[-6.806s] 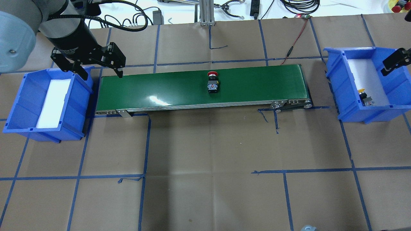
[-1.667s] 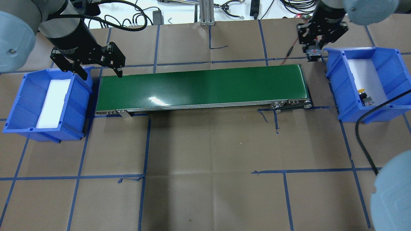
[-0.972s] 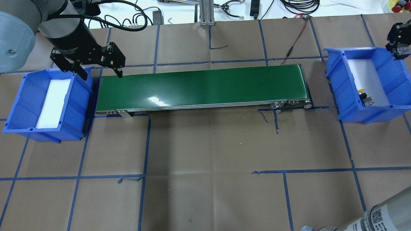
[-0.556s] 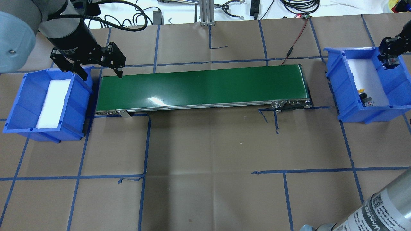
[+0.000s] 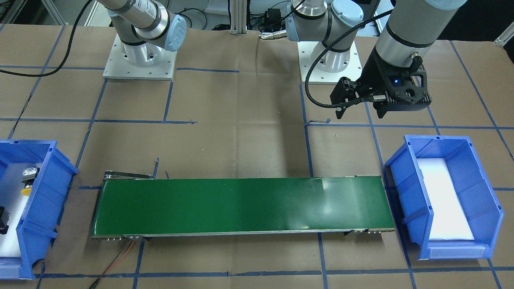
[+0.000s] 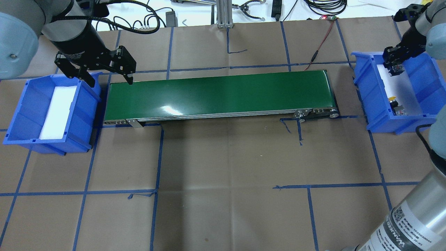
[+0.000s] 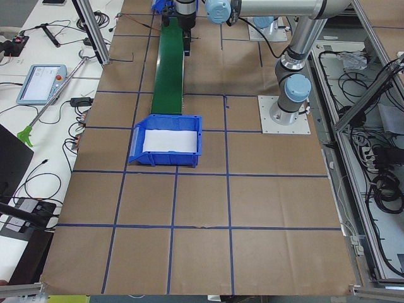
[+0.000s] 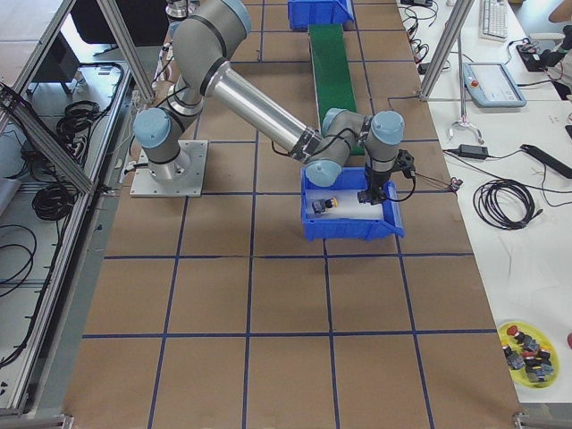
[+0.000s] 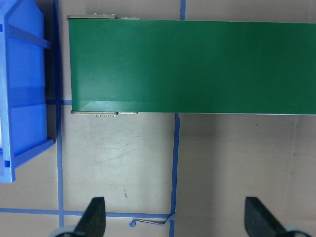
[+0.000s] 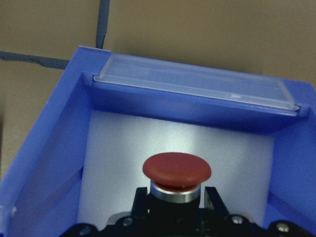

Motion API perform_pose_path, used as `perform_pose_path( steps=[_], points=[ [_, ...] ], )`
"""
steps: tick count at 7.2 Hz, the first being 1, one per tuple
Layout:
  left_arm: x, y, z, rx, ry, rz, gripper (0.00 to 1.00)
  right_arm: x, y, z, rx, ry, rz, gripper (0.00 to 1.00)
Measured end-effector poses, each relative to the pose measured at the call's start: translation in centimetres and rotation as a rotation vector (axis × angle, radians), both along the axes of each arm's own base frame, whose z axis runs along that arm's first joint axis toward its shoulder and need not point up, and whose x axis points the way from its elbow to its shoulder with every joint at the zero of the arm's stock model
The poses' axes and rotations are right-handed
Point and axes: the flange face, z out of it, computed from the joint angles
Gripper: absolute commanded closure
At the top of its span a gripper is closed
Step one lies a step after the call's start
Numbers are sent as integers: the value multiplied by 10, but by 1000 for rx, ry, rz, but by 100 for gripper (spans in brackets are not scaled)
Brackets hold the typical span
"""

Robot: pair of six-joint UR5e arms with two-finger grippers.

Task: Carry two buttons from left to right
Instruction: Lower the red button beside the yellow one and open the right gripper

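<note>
My right gripper (image 6: 394, 64) is shut on the red button (image 10: 177, 170) and holds it, cap forward, over the white-padded far part of the right blue bin (image 6: 362, 85). In the right wrist view the fingers (image 10: 140, 202) clamp its collar above the foam. The yellow button (image 6: 394, 102) lies in that bin's near part, and also shows in the front-facing view (image 5: 27, 181) and the exterior right view (image 8: 324, 205). My left gripper (image 6: 95, 77) is open and empty, between the left blue bin (image 6: 21, 115) and the belt's left end.
The green conveyor belt (image 6: 219, 94) runs between the two bins and carries nothing. The left bin holds only white foam (image 5: 443, 200). A red wire (image 6: 322, 38) lies beyond the belt's right end. Brown paper with blue tape lines covers the table.
The red button rode the belt rightward, and my right gripper took it and carried it to the right bin. In the last half second it moved leftward over the bin. The left arm stayed still.
</note>
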Motion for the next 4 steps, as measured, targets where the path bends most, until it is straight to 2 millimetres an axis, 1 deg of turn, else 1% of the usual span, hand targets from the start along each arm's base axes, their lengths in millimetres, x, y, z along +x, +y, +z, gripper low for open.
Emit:
perform_pose_path(
  steps=[1,3,4],
  points=[
    [0,0,0,0,0,1,0,2,1,-11,13,-4,1,97],
    [0,0,0,-1,0,1,0,6,10,-28,45,-18,-3,96],
    [0,0,0,-1,0,0,0,7,13,-31,53,-21,-4,81]
  ],
)
